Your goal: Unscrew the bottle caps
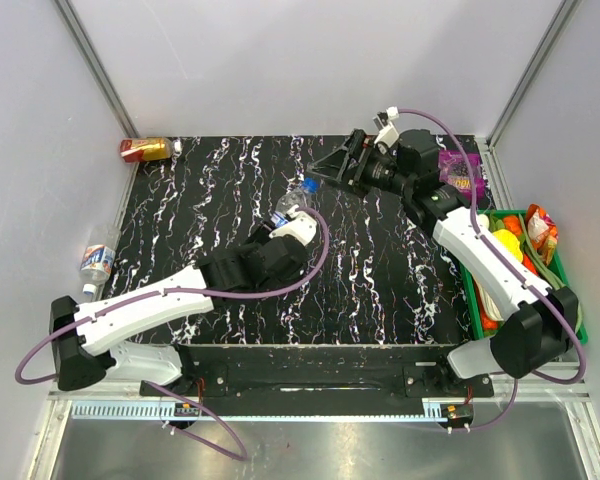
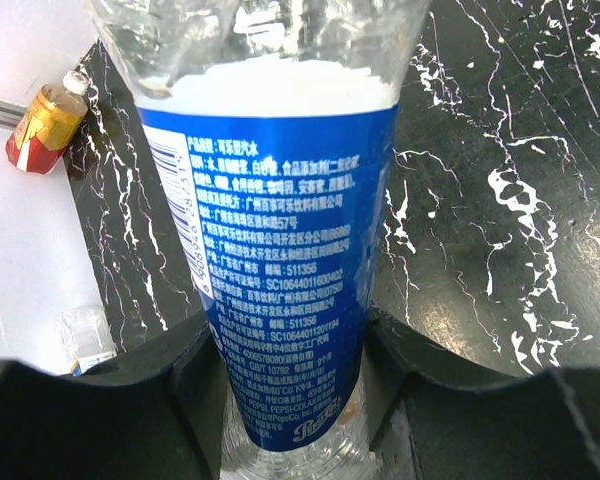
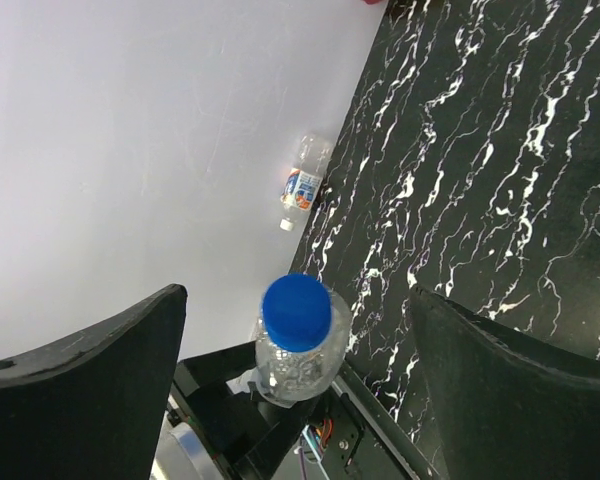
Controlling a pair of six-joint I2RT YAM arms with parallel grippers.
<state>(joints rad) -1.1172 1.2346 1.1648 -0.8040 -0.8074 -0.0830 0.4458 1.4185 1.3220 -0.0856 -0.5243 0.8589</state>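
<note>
Above mat centre | left gripper pinching Pepsi bottle | right gripper spread, facing blue cap | unseen from left wrist

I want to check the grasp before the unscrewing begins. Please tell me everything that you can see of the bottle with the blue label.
The bottle is small and of clear plastic, with a dark blue label printed with white text and a barcode. Its dark blue cap sits on the neck. It is held tilted, cap end away from the left arm. The left gripper is shut on its lower body, with a finger on each side. The open right gripper faces the cap, and no contact shows.
</note>
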